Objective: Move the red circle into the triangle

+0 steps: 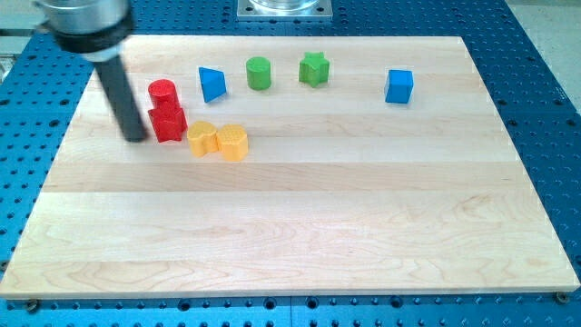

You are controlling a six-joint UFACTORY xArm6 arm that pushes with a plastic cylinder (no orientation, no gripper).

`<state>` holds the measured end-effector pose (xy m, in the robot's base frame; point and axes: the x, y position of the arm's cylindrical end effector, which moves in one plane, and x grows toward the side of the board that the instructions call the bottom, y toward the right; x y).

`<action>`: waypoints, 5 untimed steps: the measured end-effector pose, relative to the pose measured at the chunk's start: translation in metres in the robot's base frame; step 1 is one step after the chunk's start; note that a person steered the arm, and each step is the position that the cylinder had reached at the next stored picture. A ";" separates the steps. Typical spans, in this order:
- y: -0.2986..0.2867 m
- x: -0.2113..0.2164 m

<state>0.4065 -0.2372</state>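
Observation:
The red circle (162, 92), a short red cylinder, stands on the wooden board (300, 218) at the upper left. A second red block (168, 123) of uneven shape touches it from below. The blue triangle (211, 84) lies a little to the right of the red circle, with a gap between them. My tip (135, 137) rests on the board just left of the lower red block, below and left of the red circle.
A green cylinder (259, 73) and a green star (314, 68) stand right of the blue triangle. A blue cube (398, 86) sits at the upper right. Two yellow blocks (218, 140) lie side by side right of the lower red block.

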 end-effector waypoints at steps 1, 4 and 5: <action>-0.022 -0.014; 0.085 -0.091; 0.103 -0.113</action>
<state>0.2934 -0.1343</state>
